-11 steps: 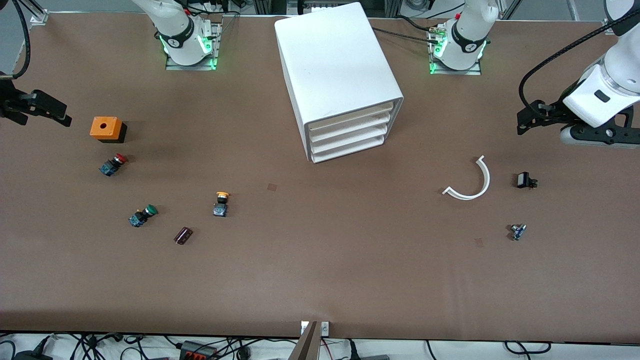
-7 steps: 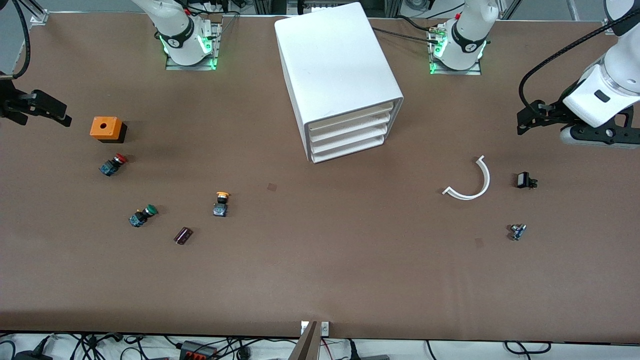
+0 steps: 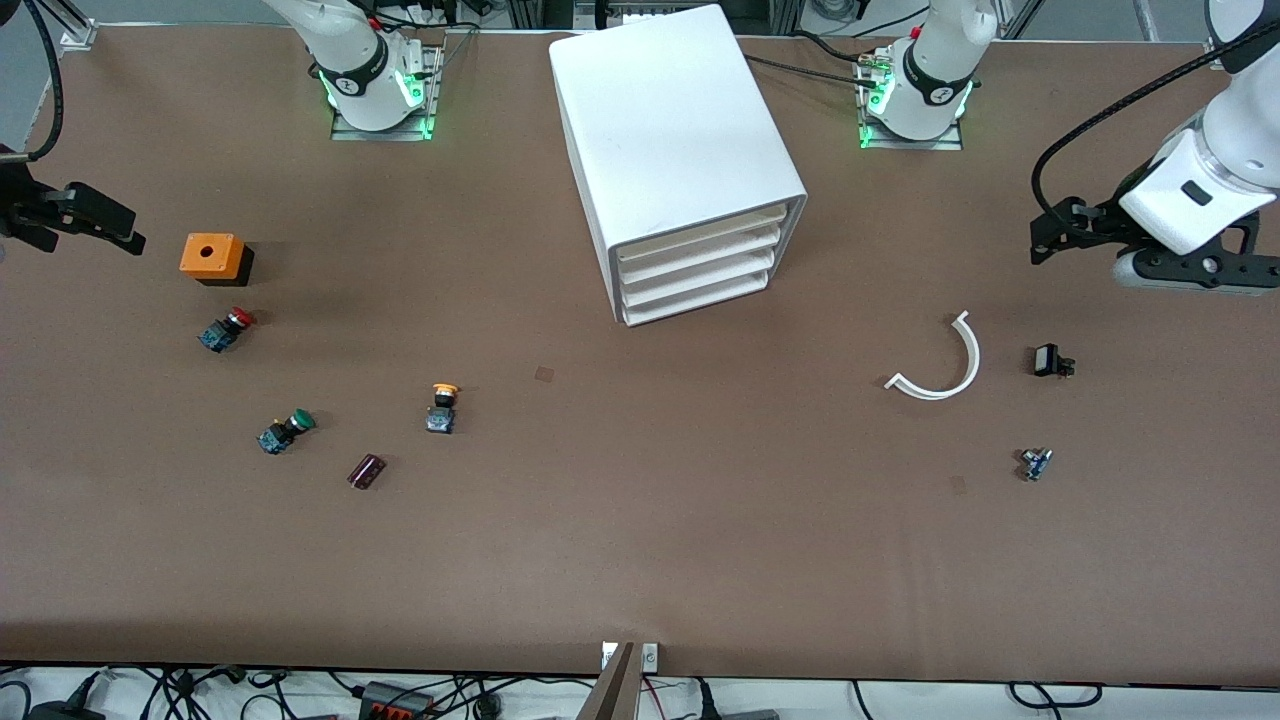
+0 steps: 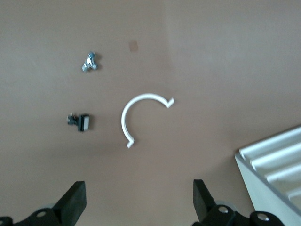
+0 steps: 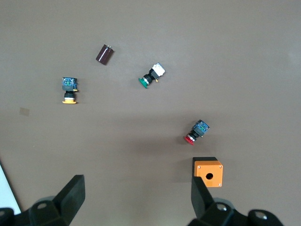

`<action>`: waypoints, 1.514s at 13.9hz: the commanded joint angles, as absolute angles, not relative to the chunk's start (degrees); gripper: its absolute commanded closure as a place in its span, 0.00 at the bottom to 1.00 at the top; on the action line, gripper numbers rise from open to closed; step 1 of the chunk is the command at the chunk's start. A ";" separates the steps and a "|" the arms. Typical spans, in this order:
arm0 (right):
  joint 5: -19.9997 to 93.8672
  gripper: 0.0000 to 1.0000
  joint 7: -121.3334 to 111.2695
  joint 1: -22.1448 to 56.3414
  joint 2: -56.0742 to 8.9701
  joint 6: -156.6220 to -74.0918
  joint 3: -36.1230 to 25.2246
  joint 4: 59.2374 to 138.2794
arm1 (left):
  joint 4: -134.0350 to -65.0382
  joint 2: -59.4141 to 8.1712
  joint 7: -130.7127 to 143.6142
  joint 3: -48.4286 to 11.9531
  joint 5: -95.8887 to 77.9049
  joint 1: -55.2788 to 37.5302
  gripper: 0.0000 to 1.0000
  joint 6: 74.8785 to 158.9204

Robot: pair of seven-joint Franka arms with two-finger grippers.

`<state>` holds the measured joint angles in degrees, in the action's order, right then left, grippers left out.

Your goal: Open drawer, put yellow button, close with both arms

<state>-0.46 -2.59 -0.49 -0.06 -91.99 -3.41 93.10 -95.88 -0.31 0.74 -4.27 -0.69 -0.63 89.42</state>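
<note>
— Scanning from the frame's left edge, what comes first?

— The right end effector [image 3: 75,215], hanging at the upper left edge over bare counter [image 3: 640,560], fingers spread wide and gripping nothing. Just inward sits an orange box [image 3: 211,256], with the red button [image 3: 226,329] below it and the green button [image 3: 285,431] lower again.

— And the yellow button?

— The yellow button [image 3: 441,407] lies left of centre on the counter, cap toward the cabinet, well apart from both end effectors. A small dark cylinder [image 3: 366,470] lies below it and to the left.

— The drawer?

— The white cabinet [image 3: 675,160] fills the upper centre. Its top drawer [image 3: 700,236] sits flush with the three beneath it, closed.

— Further right?

— A white curved strip [image 3: 945,360], then a small black part [image 3: 1050,361] and a small metal part [image 3: 1035,463] below it. At the upper right the left end effector [image 3: 1060,235] hangs over the counter, released as well; its wrist view shows both fingertips [image 4: 73,200] parted with bare counter between them.
</note>
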 commanded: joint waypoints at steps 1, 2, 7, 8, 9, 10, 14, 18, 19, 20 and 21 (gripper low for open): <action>0.09 0.00 -2.99 -0.53 -1.40 -92.29 -3.25 92.81 | -93.25 -3.16 -2.19 -4.48 -6.13 -0.53 0.00 85.17; 0.09 0.00 -2.99 -0.27 -2.19 -92.29 -3.08 92.81 | -93.25 -3.43 -2.72 -4.48 -7.63 -0.35 0.00 84.12; 0.97 0.00 -2.99 3.94 -6.14 -94.74 -3.08 92.64 | -93.34 -9.47 -9.63 -4.83 -22.20 -0.97 0.00 74.46; 0.88 0.00 -2.99 5.17 -7.02 -95.01 -3.08 92.55 | -93.43 -11.32 -12.80 -4.83 -26.93 -0.88 0.00 73.75; 0.88 0.00 -2.99 6.14 -8.42 -95.10 -3.08 92.03 | -93.51 -13.69 -16.05 -4.92 -32.03 -0.97 0.00 73.39; 0.88 0.00 -2.55 7.37 -10.00 -95.36 -3.08 91.06 | -93.43 -15.89 -19.04 -4.92 -36.17 -1.05 0.00 73.65; 0.88 0.00 -2.20 10.89 -15.02 -97.98 -3.08 90.26 | -93.95 -24.33 -35.02 -4.92 -53.05 -1.05 0.00 74.18; 0.97 0.00 -1.93 13.10 -20.37 -103.08 -3.08 90.35 | -95.61 -30.84 -49.02 -6.23 -60.45 -2.37 0.00 76.55; 1.23 0.00 -1.93 13.62 -21.87 -104.23 -3.08 90.26 | -97.71 -30.94 -50.87 -6.50 -62.64 -2.90 0.00 78.03; 1.84 0.00 -1.93 14.23 -22.93 -105.54 -3.08 90.26 | -99.47 -30.94 -52.45 -6.59 -63.80 -3.77 0.00 80.14; 2.11 0.00 -1.93 14.41 -24.07 -106.69 -3.08 90.35 | -99.84 -31.02 -53.08 -6.50 -63.90 -4.82 0.00 81.11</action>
<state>0.80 -2.24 13.72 -21.64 -105.47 -2.91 91.89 -97.47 -32.00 -49.99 -6.26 -61.92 -3.42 78.78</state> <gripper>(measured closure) 0.000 0.000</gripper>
